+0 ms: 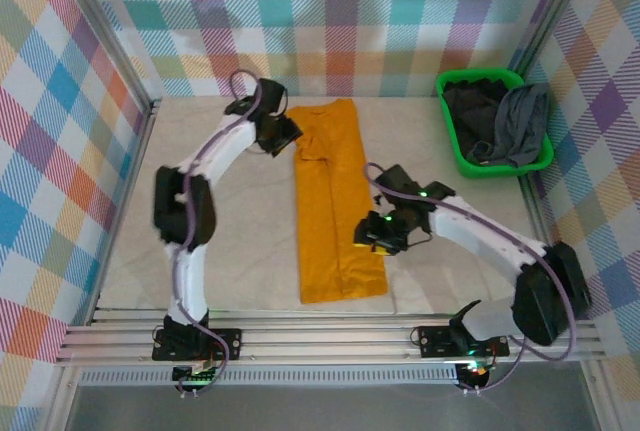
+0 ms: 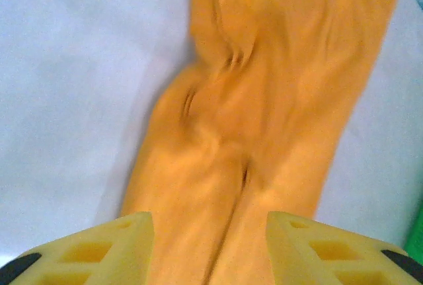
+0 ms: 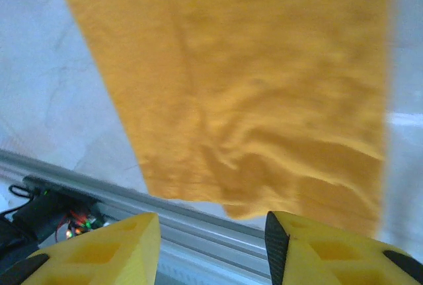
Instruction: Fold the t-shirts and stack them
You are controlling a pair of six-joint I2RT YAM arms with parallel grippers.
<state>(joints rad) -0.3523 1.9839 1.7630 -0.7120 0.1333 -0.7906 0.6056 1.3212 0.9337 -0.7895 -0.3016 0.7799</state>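
A mustard-orange t-shirt (image 1: 335,201) lies in the middle of the table, folded into a long narrow strip running from far to near. My left gripper (image 1: 286,135) hovers at the strip's far left edge, open, nothing between its yellow fingers (image 2: 119,248); the wrinkled orange cloth (image 2: 264,113) stretches out ahead of them. My right gripper (image 1: 366,239) sits at the strip's near right edge, open and empty too, with the shirt's hem (image 3: 264,120) ahead of its fingers (image 3: 125,248). A grey t-shirt (image 1: 524,123) and a near-black t-shirt (image 1: 474,111) lie bunched in the green basket (image 1: 455,154).
The green basket stands at the table's back right corner against the checked wall. An aluminium rail (image 1: 330,333) runs along the near edge, just past the shirt's hem (image 3: 198,222). Bare pale tabletop (image 1: 245,221) lies to the left of the orange strip.
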